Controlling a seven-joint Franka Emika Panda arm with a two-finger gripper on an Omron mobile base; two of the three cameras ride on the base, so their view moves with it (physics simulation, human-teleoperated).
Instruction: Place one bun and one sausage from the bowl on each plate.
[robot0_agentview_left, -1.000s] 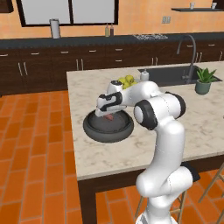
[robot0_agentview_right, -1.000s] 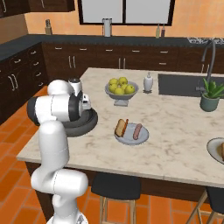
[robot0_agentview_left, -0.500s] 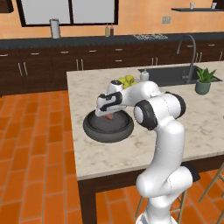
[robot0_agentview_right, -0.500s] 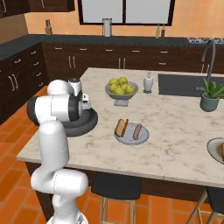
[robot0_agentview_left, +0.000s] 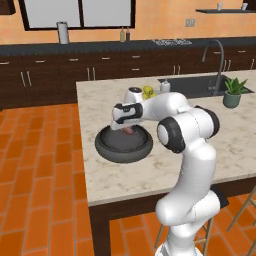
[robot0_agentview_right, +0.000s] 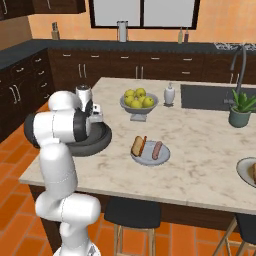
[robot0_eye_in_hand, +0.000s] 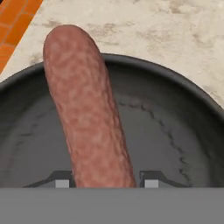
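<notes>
A pinkish-red sausage (robot0_eye_in_hand: 87, 109) lies between my gripper's (robot0_eye_in_hand: 106, 183) two tips, which press in on it from both sides. It rests in the dark grey-black bowl (robot0_eye_in_hand: 175, 131), with nothing else showing inside. From the left base view my gripper (robot0_agentview_left: 126, 129) reaches down into the bowl (robot0_agentview_left: 107, 150) near the island's left edge, with the sausage (robot0_agentview_left: 128, 132) at its tips. A pale grey plate (robot0_agentview_right: 149, 159) mid-island holds a bun (robot0_agentview_right: 137, 146) and a sausage (robot0_agentview_right: 157, 149). Another plate (robot0_agentview_right: 246, 173) sits at the right edge with a bun (robot0_agentview_right: 254, 172) on it.
A pedestal bowl of yellow-green apples (robot0_agentview_right: 139, 99) stands behind the near plate, with a white dispenser (robot0_agentview_right: 169, 94) beside it. The sink (robot0_agentview_right: 207, 97) with its faucet and a potted plant (robot0_agentview_right: 240, 110) are at the far right. Stools stand under the island's front edge.
The fingers have come in against the sausage. The arm has risen a little over the bowl.
</notes>
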